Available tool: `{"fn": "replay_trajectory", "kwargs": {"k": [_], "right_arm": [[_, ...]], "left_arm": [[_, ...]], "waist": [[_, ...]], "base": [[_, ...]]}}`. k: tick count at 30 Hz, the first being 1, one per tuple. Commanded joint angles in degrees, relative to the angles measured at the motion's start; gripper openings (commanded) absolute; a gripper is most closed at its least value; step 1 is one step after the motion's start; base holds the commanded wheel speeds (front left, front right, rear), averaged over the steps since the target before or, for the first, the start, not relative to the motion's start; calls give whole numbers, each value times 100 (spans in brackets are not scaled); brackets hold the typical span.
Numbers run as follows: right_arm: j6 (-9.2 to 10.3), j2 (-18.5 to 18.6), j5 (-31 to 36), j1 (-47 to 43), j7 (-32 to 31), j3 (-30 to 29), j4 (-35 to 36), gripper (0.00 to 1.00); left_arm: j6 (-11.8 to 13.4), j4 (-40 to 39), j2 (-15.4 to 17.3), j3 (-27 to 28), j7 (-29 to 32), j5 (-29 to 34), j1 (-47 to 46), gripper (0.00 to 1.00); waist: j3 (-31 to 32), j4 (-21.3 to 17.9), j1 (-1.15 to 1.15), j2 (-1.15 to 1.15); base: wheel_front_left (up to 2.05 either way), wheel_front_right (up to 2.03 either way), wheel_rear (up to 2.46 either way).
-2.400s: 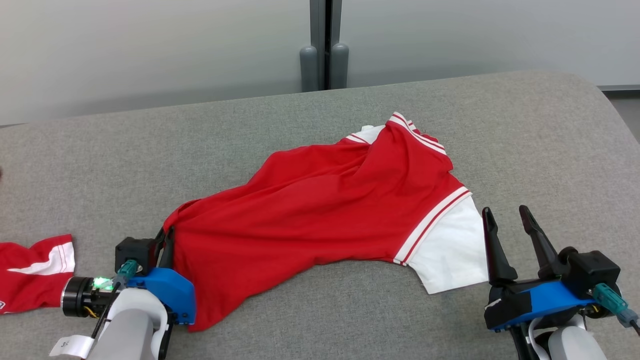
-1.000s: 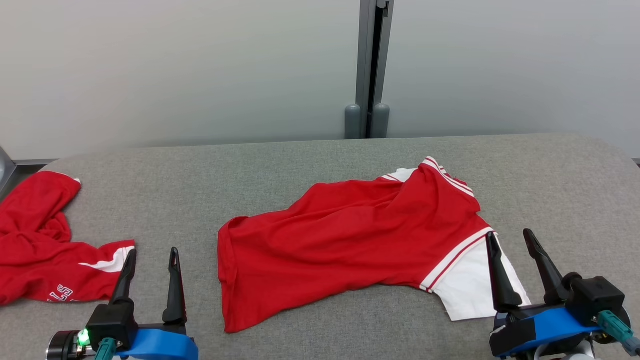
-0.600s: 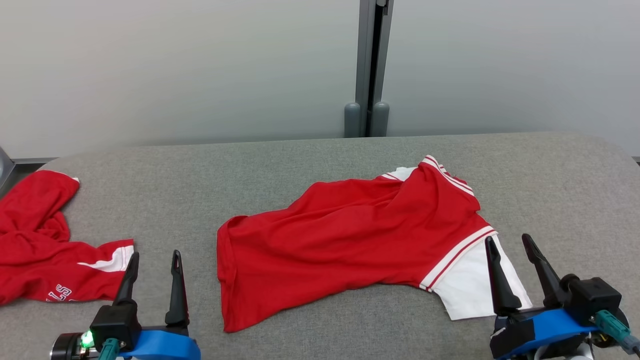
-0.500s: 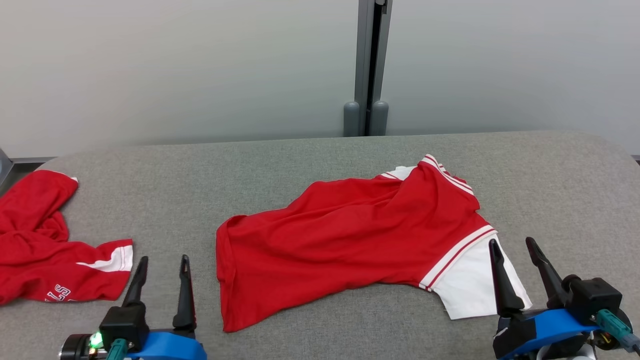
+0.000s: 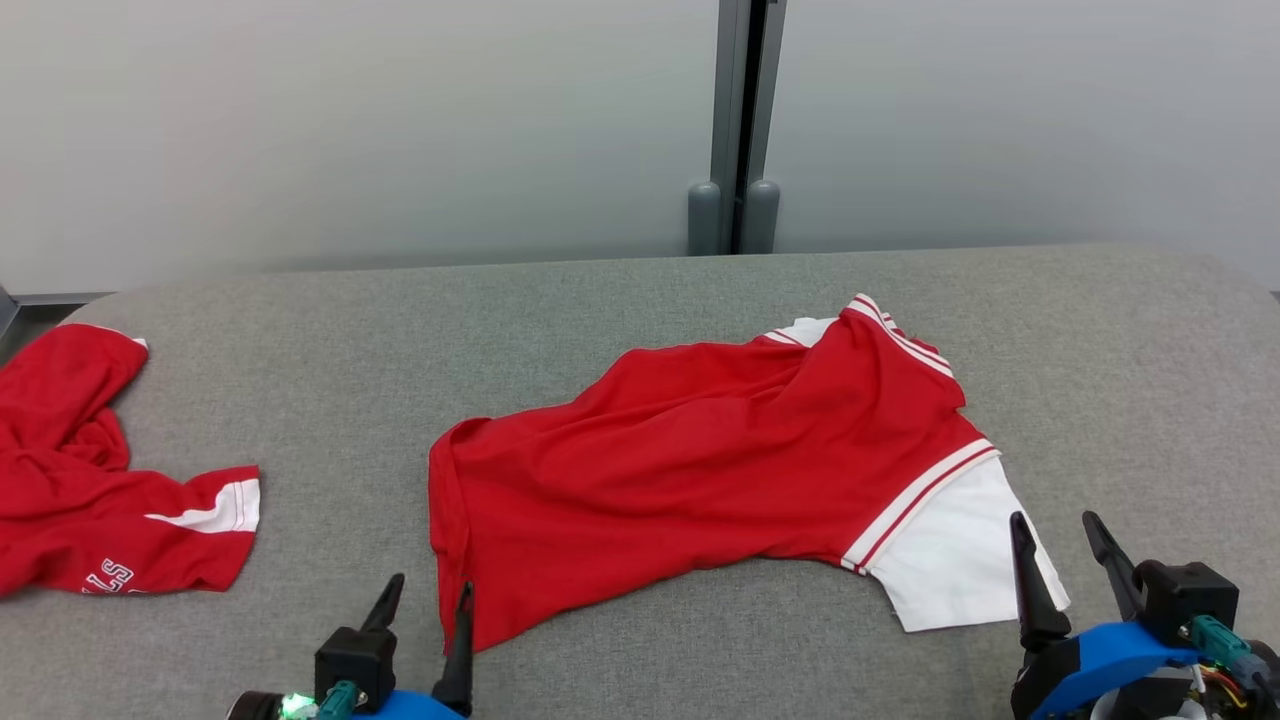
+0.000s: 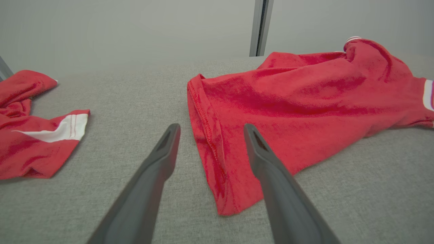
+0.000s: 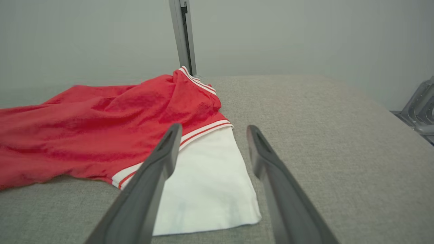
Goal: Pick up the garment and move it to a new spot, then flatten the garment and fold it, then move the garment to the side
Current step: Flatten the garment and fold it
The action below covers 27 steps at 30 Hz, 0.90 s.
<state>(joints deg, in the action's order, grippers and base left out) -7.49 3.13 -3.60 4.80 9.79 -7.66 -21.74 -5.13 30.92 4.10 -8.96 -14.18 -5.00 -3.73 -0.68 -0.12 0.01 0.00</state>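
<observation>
Now, shirt (image 5: 700,470): rumpled at surface (image 5: 300,330) centre, white sleeve (image 5: 950,560) toward 4 o'clock.
Left gripper (image 5: 432,583): spread wide, empty, 7 o'clock, beside hem (image 5: 445,540).
Right gripper (image 5: 1052,517): spread wide, empty, 4 o'clock, near sleeve.

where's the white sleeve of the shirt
In the head view the white sleeve lies flat at the lower right, on the red shirt's right end, just beside the right gripper.

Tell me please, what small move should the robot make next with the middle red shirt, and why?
Probably ease the open left claw forward and close on the near hem corner of the garment. The garment lies wrinkled and ungripped, that corner lies right at its tips, and the open right claw is beside the white sleeve.
</observation>
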Motion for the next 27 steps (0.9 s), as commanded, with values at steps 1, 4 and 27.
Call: {"fn": "replay_trajectory", "kwargs": {"k": [1,4,27], "right_arm": [[-1,11,23,130,66,-2,-58,100],[-1,3,36,200,107,10,-197,100],[-1,175,182,608,236,-51,-1125,100]], "left_arm": [[-35,160,7,-60,39,19,-102,100],[-63,550,2,-159,90,-7,-211,100],[-141,2246,-88,-544,-45,-301,-1096,0]], "waist": [[-38,-3,-1,0],[-96,-33,-1,0],[-283,-66,-1,0]], "base": [[0,0,0],[0,0,0],[0,0,0]]}}
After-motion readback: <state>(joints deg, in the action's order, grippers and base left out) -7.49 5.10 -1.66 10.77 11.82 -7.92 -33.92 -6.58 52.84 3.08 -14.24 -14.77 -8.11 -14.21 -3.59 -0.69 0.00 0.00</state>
